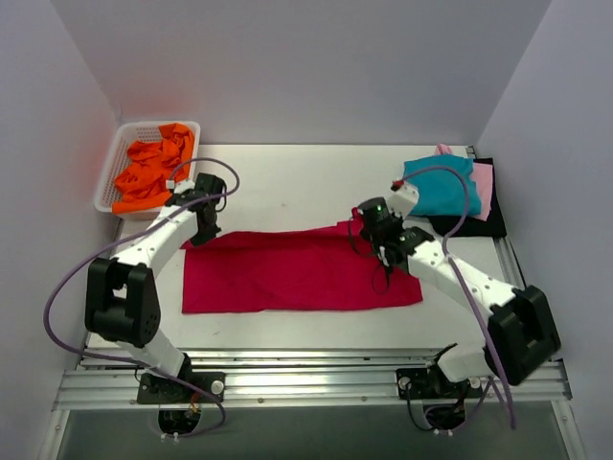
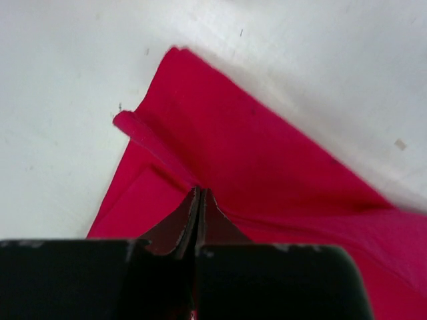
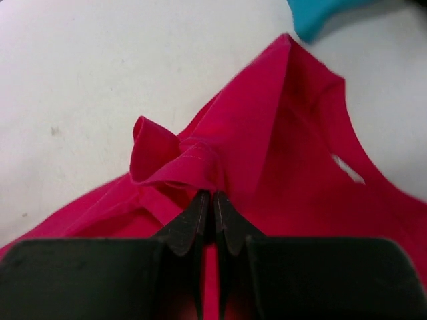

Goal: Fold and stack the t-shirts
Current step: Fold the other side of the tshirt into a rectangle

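The large crimson-red t-shirt (image 1: 297,273) lies spread as a long strip across the table's middle. My left gripper (image 1: 205,233) is shut on its far left corner; in the left wrist view (image 2: 199,193) the cloth (image 2: 253,153) bunches into a ridge at the closed tips. My right gripper (image 1: 381,251) is shut on the far right edge; in the right wrist view (image 3: 213,197) a hemmed fold of red cloth (image 3: 267,133) puckers above the tips. A teal t-shirt (image 1: 441,187) lies on pale pink (image 1: 484,187) and black (image 1: 474,227) ones at the back right. An orange t-shirt (image 1: 151,172) fills the basket.
The white lattice basket (image 1: 111,163) stands at the back left corner. Purple cables loop over both arms. A corner of teal cloth (image 3: 320,13) shows at the top of the right wrist view. Grey walls close in three sides; a metal rail (image 1: 306,383) runs along the near edge.
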`<state>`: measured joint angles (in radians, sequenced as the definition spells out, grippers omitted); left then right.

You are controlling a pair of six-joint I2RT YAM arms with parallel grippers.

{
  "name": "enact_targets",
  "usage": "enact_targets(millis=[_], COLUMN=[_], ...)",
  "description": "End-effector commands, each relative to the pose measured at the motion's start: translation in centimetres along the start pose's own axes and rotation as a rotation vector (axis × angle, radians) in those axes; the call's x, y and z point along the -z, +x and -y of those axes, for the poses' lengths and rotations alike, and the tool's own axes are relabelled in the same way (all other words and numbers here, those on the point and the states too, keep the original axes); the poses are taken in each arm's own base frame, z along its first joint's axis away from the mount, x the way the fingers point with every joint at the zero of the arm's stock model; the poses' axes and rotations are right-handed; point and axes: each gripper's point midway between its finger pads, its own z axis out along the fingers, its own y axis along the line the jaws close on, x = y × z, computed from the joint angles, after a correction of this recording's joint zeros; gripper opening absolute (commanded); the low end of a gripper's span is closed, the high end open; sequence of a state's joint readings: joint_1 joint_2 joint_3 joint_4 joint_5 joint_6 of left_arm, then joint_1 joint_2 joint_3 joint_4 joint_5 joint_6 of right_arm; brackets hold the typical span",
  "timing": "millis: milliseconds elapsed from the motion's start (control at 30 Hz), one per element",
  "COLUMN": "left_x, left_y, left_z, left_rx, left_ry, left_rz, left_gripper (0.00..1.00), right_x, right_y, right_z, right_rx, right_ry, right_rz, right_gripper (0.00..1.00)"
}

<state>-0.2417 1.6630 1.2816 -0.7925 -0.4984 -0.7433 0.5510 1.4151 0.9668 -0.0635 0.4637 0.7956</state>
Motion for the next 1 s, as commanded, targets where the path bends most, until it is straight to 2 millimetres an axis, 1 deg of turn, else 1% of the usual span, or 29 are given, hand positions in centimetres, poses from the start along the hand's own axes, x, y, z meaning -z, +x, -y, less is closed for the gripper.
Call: enact_targets(millis=[0, 33, 67, 100, 133, 167, 200, 233, 267, 300, 333, 400, 433, 467, 500, 533, 600, 667, 700, 733, 767, 800, 833, 867, 900, 933, 967], left_x=[1.3, 1.3, 0.9, 1.4, 1.6, 1.7, 2.1, 2.4, 2.7, 3.4, 3.7, 4.3, 4.9, 5.0, 4.8, 5.1, 4.6, 4.2, 3.6, 3.3, 3.0, 2.6, 2.5, 2.2, 2.0, 1.9, 1.8], left_y=[2.1, 3.0, 4.8, 5.6, 6.0, 6.3, 6.5, 6.3, 6.0, 5.2, 4.7, 3.9, 3.0, 2.8, 2.5, 1.9, 1.8, 1.4, 1.6, 1.8, 1.8, 2.0, 2.2, 2.4, 2.5, 2.7, 2.9], left_z=[-0.3, -0.5, -1.2, -1.0, -1.1, -1.1, -1.4, -1.3, -1.5, -1.1, -1.1, -1.2, -0.9, -0.8, -0.9, -0.6, -0.4, 0.0, 0.2, 0.4, 0.7, 0.8, 1.1, 1.4, 1.6, 1.9, 2.4], left_rx=[0.050, 0.050, 0.051, 0.047, 0.068, 0.073, 0.079, 0.091, 0.093, 0.107, 0.104, 0.098, 0.095, 0.085, 0.079, 0.082, 0.067, 0.064, 0.056, 0.046, 0.048, 0.045, 0.041, 0.042, 0.041, 0.039, 0.044], left_ry=[0.030, 0.025, 0.010, 0.025, 0.020, 0.022, 0.024, 0.030, 0.023, 0.043, 0.043, 0.028, 0.037, 0.033, 0.017, 0.017, 0.008, 0.013, 0.011, 0.021, 0.031, 0.032, 0.043, 0.055, 0.060, 0.073, 0.095], left_rz=[0.067, 0.068, 0.048, 0.053, 0.068, 0.073, 0.077, 0.086, 0.099, 0.115, 0.125, 0.136, 0.150, 0.152, 0.157, 0.167, 0.166, 0.165, 0.153, 0.138, 0.135, 0.126, 0.117, 0.115, 0.108, 0.104, 0.095], left_gripper=[0.02, 0.06, 0.18, 0.33, 0.74, 0.94, 1.00, 0.96, 0.94, 0.94, 0.94, 0.94, 0.94, 0.94, 0.94, 0.94, 0.94, 0.94, 0.94, 0.95, 0.95, 0.95, 0.96, 0.96, 0.96, 0.97, 0.97], right_x=[2.6, 3.9, 4.3, 4.4, 4.8, 4.8, 5.0, 4.9, 5.0, 5.0, 5.2, 5.4, 5.5, 5.5, 5.3, 4.9, 4.1, 3.2, 2.9, 2.7, 2.4, 2.1, 1.8, 1.5, 1.1, 0.7, 0.1], right_y=[1.9, 3.1, 3.9, 5.3, 6.4, 6.5, 6.0, 6.4, 6.0, 5.1, 4.1, 2.8, 2.0, 1.6, 1.3, 1.0, 0.7, 1.5, 1.7, 2.1, 3.3, 3.8, 4.3, 5.3, 6.5, 7.0, 7.5], right_z=[3.9, 4.1, 4.8, 5.8, 5.8, 6.5, 6.2, 7.3, 7.3, 7.1, 6.2, 5.2, 4.2, 3.7, 3.4, 2.6, 2.5, 3.0, 3.1, 3.4, 4.3, 4.3, 4.8, 5.0, 6.2, 6.2, 6.9], right_rx=[-0.104, -0.097, -0.099, -0.116, -0.087, -0.069, -0.075, -0.045, -0.028, -0.014, 0.004, 0.010, -0.005, 0.011, 0.010, -0.012, -0.015, -0.001, -0.003, -0.003, 0.012, -0.003, -0.012, -0.016, 0.004, -0.006, -0.012], right_ry=[0.108, 0.092, 0.111, 0.127, 0.123, 0.155, 0.168, 0.234, 0.256, 0.275, 0.291, 0.292, 0.278, 0.268, 0.263, 0.243, 0.246, 0.261, 0.259, 0.261, 0.268, 0.252, 0.253, 0.237, 0.249, 0.236, 0.244], right_rz=[0.096, 0.092, 0.106, 0.097, 0.087, 0.113, 0.135, 0.137, 0.151, 0.185, 0.199, 0.238, 0.255, 0.260, 0.263, 0.269, 0.261, 0.227, 0.221, 0.211, 0.185, 0.178, 0.160, 0.117, 0.088, 0.077, 0.046], right_gripper=[0.00, 0.00, 0.03, 0.23, 0.81, 1.00, 1.00, 1.00, 1.00, 1.00, 1.00, 1.00, 1.00, 1.00, 1.00, 1.00, 1.00, 0.97, 0.95, 0.86, 0.78, 0.74, 0.60, 0.48, 0.40, 0.21, 0.13])
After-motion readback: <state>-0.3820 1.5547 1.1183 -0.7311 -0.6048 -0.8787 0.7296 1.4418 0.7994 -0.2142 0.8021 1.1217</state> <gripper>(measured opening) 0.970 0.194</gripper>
